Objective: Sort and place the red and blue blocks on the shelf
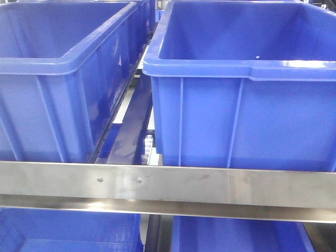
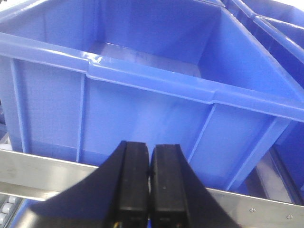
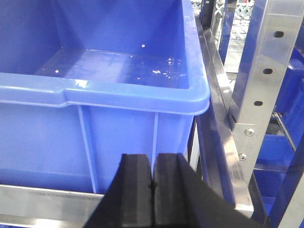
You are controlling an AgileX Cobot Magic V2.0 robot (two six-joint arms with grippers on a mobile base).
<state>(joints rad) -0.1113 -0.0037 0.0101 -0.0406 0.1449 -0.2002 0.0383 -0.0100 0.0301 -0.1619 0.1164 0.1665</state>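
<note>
The shelf [image 1: 168, 188] fills the front view: a steel rack with a flat brushed rail running across, two small screws set in it, and a second thinner rail just beneath. A strip of white rollers [image 1: 148, 147] shows in the gap between the two bins on this level. In the right wrist view a perforated steel post [image 3: 259, 76] stands upright at the rack's right edge, bolted to the rail.

On the rail's level sit two big bright-blue plastic bins side by side, close but apart: the left bin [image 1: 58, 89] and the right bin [image 1: 247, 115]. Both have thick rolled rims and ribbed walls, and what shows of their insides holds nothing but a few pale specks on the floor of the right one. More blue bins [image 1: 68, 231] sit on the level below.

The left gripper [image 2: 150, 185] hangs just in front of a bin's front wall, above the steel rail; its black fingers [image 2: 135, 180] are slightly apart with nothing between them. The right gripper [image 3: 153, 190] is likewise near the right corner of a bin, its black fingers [image 3: 137, 190] closed flat against each other, gripping nothing.

No red or blue block shows in any view, so where they lie cannot be told.
</note>
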